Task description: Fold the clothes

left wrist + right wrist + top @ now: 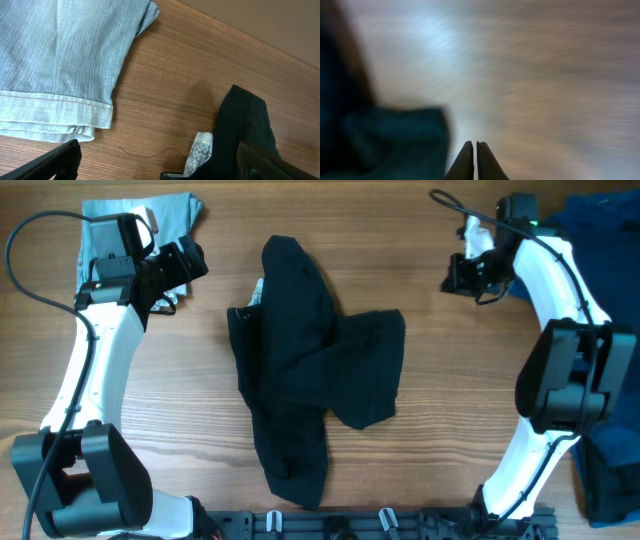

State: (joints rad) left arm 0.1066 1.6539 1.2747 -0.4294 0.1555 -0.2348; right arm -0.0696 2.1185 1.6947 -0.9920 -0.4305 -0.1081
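- Looking down from overhead: the pair of black fabric shorts (310, 370) lies rumpled in the middle of the wooden bench (420, 240). One leg runs top to bottom and the other is thrown out to my right across it.
- The left hand (178, 275) has its jaws spread wide and holds nothing. It hovers at the upper left, over the edge of the pale-blue denim piece (165, 215) and near the shorts, not touching them.
- The left wrist view shows the denim hem at left. At lower right is a black edge of the shorts with a patch of grey patterned lining (200, 150) turned out.
- The right hand (474, 146) has its fingers pressed together on nothing. It sits high at the far right beside the heap of dark-blue cloth (600, 220), well apart from the shorts. Its wrist view is too blurred for detail.
- My judgement: folding has not begun; the step in hand is a first grasp to spread the shorts flat.
- To do it well:
  - bring the left hand down on the lining edge and keep clear of the denim;
  - open the right hand before it comes in, then take the far leg's hem;
  - pinch the edge only, not a bunch of layers;
  - pull the two hands apart low over the bench so the legs lie side by side before any fold.
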